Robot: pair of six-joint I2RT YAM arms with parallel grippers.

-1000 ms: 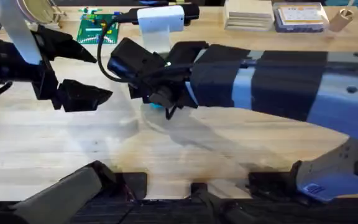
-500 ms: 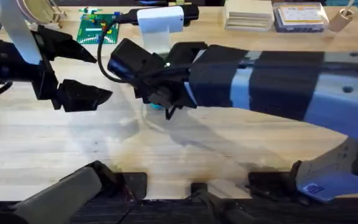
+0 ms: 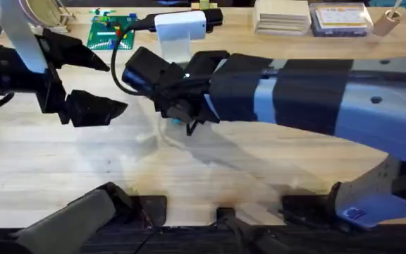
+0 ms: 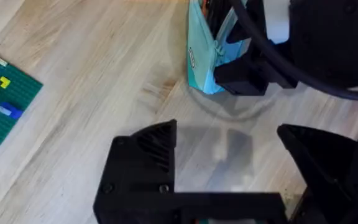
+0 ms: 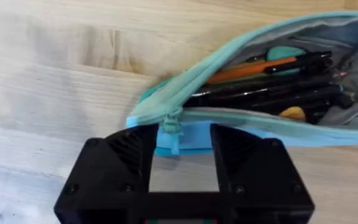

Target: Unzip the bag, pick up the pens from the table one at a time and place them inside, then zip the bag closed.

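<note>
- The bag (image 5: 253,87) is lying open on the table (image 3: 62,169), near the middle; dark pens (image 5: 272,93) are sitting inside
- The right gripper (image 5: 180,146) is hanging at its zipper end, claw narrow, holding nothing
- The left gripper (image 4: 229,155) is waiting wide open, to the left

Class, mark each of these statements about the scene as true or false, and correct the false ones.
1. The light blue fabric pouch is zipped shut. False: it gapes open.
2. Black pens lie inside the pouch. True.
3. The right end effector is at the pouch's zipper end. True.
4. The left end effector grips the pouch. False: it is open above the bare wooden table, apart from the pouch.
5. A green board lies on the table. True.
</note>
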